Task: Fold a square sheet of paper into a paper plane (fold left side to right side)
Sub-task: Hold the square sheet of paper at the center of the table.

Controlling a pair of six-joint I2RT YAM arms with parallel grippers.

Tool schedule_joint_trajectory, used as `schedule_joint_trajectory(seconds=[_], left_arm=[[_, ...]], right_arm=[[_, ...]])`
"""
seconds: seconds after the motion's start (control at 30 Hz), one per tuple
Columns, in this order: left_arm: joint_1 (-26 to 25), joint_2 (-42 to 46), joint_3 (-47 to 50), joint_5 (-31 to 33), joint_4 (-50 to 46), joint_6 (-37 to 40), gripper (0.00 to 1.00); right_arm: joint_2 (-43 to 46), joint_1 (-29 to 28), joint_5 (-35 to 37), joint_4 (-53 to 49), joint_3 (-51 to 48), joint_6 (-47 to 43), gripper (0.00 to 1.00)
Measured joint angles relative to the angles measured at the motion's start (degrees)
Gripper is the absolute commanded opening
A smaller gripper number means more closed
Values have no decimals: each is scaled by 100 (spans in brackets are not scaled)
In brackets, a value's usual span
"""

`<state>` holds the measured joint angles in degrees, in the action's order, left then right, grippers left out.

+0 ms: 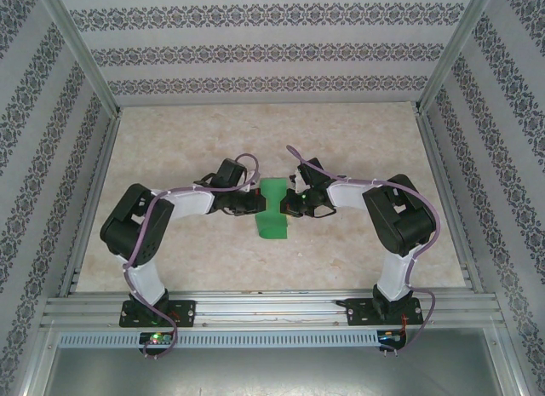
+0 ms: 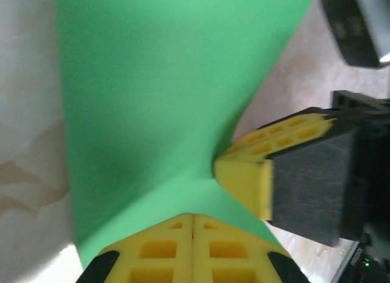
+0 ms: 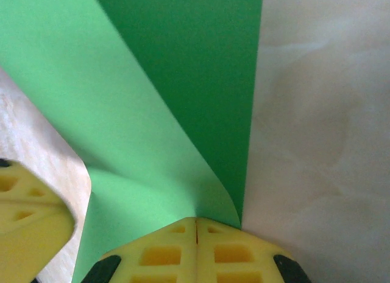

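Observation:
The square sheet of paper (image 1: 273, 215) is bright green and lies at mid-table between my two grippers, its sides drawn in so it looks narrow from above. My left gripper (image 1: 257, 205) meets it from the left and my right gripper (image 1: 292, 205) from the right. In the left wrist view the yellow fingertips (image 2: 177, 234) are pressed together with the paper (image 2: 158, 94) running out from between them. The right gripper's yellow finger (image 2: 247, 173) stands close by. In the right wrist view my gripper (image 3: 195, 220) is shut on a curled-up edge of the sheet (image 3: 122, 112).
The beige marbled table (image 1: 170, 157) reaches back to patterned walls. Aluminium rails (image 1: 272, 309) run along the near edge and up both sides. Both arms are bent inward towards the centre.

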<state>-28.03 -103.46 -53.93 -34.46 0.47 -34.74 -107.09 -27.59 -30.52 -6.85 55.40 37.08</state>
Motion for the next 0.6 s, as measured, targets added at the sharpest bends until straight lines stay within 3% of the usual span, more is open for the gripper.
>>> schedule_joint_trajectory(seconds=[0.6], left_arm=[[0, -341, 7, -7, 2, -2, 6]], right_arm=[[0, 0, -26, -68, 59, -70, 0]])
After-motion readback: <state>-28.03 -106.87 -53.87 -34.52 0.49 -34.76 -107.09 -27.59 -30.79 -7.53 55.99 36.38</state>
